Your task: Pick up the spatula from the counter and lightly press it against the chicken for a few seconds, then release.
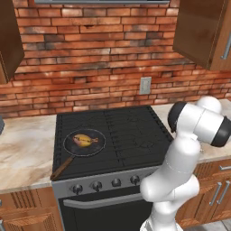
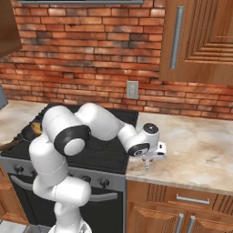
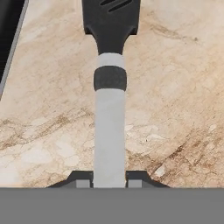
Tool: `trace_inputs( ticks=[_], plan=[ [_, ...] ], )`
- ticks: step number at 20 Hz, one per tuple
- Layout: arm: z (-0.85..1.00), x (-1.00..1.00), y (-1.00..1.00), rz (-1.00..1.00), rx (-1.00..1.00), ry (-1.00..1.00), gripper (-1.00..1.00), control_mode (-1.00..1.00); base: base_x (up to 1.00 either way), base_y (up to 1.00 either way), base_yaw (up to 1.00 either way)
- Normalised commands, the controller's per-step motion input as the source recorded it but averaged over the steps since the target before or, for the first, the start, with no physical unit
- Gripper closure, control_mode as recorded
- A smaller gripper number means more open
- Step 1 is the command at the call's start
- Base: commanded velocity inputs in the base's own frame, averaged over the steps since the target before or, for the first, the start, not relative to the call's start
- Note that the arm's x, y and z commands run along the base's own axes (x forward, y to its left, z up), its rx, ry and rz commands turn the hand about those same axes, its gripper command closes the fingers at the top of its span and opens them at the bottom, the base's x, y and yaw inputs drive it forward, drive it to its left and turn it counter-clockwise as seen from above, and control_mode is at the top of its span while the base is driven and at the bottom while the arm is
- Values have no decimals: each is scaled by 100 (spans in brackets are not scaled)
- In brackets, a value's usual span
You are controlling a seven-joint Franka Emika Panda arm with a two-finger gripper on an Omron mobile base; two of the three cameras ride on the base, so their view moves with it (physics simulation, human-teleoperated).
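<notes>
Spatula (image 3: 110, 109): grey handle clamped by the claw (image 3: 110, 180), black slotted blade beyond, low at the beige marble worktop (image 3: 175, 96) right of the stove (image 1: 131, 131). Risk, we judge: so narrow a pinch may let it swivel on the carry left to the chicken (image 1: 84, 140). Brick wall (image 1: 90, 67) behind.

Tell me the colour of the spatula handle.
The spatula handle is light grey, best in hand view.
</notes>
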Motion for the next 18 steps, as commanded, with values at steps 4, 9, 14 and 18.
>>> trace_inputs(
  ticks=[4, 9, 14, 18],
  plan=[
    [1, -1, 31, 4, -13, -21, 100, -100, 0, 0, 0],
    [18, -5, 29, 5, -13, -21, 100, -100, 0, 0, 0],
    [35, -1, 5, 17, -3, -4, 100, -100, 0, 0, 0],
    [37, 0, 0, 25, 0, 7, 100, -100, 0, 0, 0]
  ],
)
